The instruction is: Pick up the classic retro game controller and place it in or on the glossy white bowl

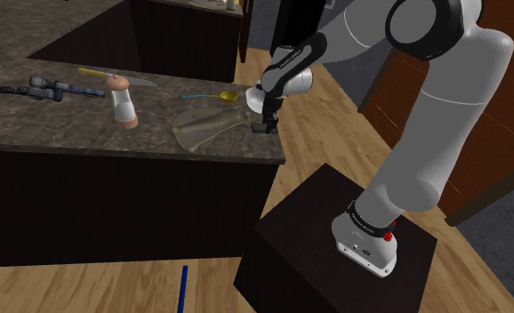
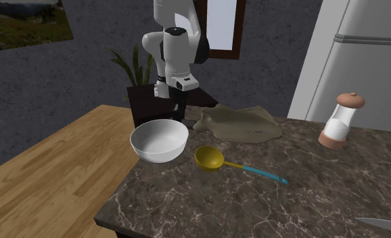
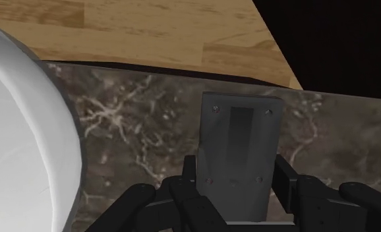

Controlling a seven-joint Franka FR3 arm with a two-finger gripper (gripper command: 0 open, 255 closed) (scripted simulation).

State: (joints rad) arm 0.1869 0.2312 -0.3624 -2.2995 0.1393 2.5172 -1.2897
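Note:
A flat grey rectangular game controller [image 3: 240, 142] with a darker strip down its middle stands between my gripper's [image 3: 238, 176] black fingers, which clasp its two long sides. It hangs low over the dark marble counter [image 3: 136, 145], near the counter's end. The glossy white bowl [image 2: 159, 140] sits just beside it, its rim [image 3: 67, 125] close to one finger. From the shoulder camera my gripper [image 1: 262, 123] points down at the counter's right end with the small dark controller [image 1: 263, 128] at its tip. In the second exterior view my gripper [image 2: 178, 111] stands right behind the bowl.
A yellow spoon with a blue handle [image 2: 211, 159] lies by the bowl. An olive cloth-like bag [image 2: 238, 124] spreads behind it. A grinder [image 2: 341, 120], a knife [image 1: 122, 78] and a dark blue tool [image 1: 51, 88] lie farther along. Wooden floor [image 3: 182, 33] drops off beyond the counter edge.

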